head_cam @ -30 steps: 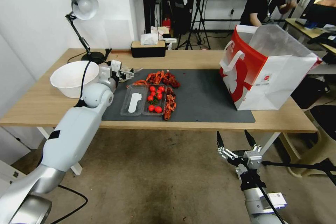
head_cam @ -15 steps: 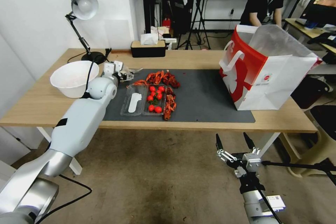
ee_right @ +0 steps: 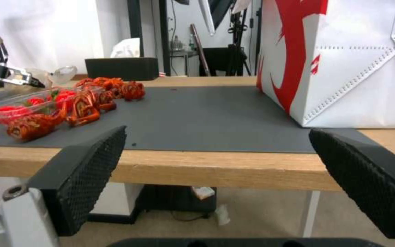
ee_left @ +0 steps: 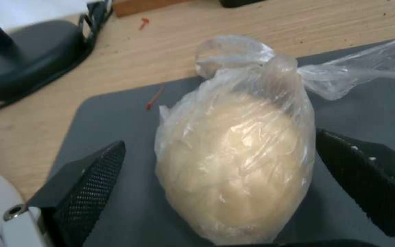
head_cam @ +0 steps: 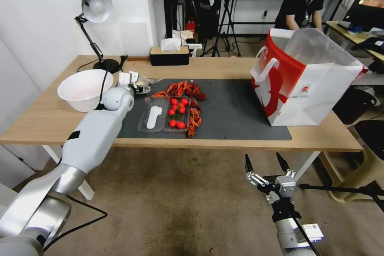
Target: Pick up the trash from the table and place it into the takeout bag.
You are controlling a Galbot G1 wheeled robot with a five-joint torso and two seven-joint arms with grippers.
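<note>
Tool on the right arm [head_cam: 262, 161] hangs nearest the camera, below the front edge of the desk [head_cam: 224, 143], its two dark fingers spread wide with nothing between them; it is parked at about five o'clock in the head view. From its wrist camera the takeout bag [ee_right: 344, 65] stands just beyond the desk edge, on the grey mat [ee_right: 197, 113].

Farther in, a clear tray of cherry tomatoes [head_cam: 177, 113] and red crayfish shells [head_cam: 195, 118] lie mid-mat.

Beyond them, at about eleven o'clock, the left tool [head_cam: 141, 85] is out over the mat's far left corner. Its wrist view shows the jaws open, one textured finger [ee_left: 85, 181] on each side of the bagged bun [ee_left: 234, 164], with a gap on the one side and the other finger close to the plastic; neither is pressing it. The bun rests on the mat, its long axis running away from the wrist camera, so the fingers straddle its short width. The knotted plastic tail [ee_left: 344, 73] trails off toward the far side, clear of the fingers.

Judging from this, the left arm is the nearer one and is lined up for the grasp: closing across the narrow width should catch the bun. The takeout bag [head_cam: 304, 84] stands at the mat's right end, at about two o'clock, well apart from the bun. A white bowl [head_cam: 84, 88] and lamp [head_cam: 94, 8] sit left of the mat.
</note>
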